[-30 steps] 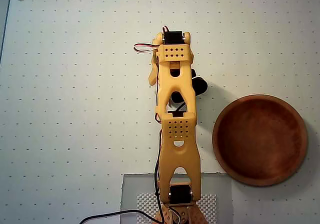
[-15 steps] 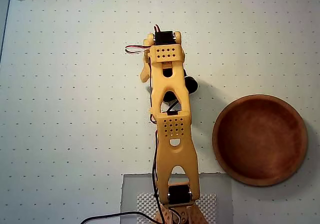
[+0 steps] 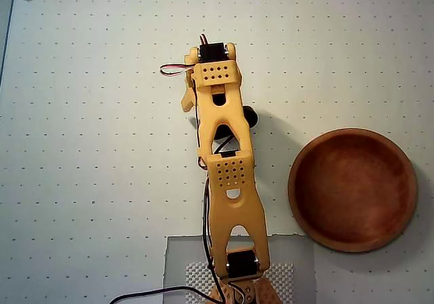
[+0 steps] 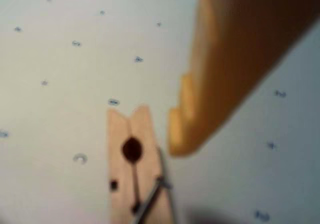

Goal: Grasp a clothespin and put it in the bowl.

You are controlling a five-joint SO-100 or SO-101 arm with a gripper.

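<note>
Gripper [image 4: 172, 134] beside clothespin [image 4: 135, 169], no legible writing

Matt wooden clothespin [image 4: 135, 169] with metal spring; smooth reddish wooden bowl [image 3: 352, 190]

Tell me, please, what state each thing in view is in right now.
clothespin: lying flat on the table, ungrasped, beside the finger in the wrist view.
bowl: upright, empty, right of the arm in the overhead view.
gripper finger: hangs over the table beside the clothespin's tip; only one finger shows, but the gripper is part open.
</note>
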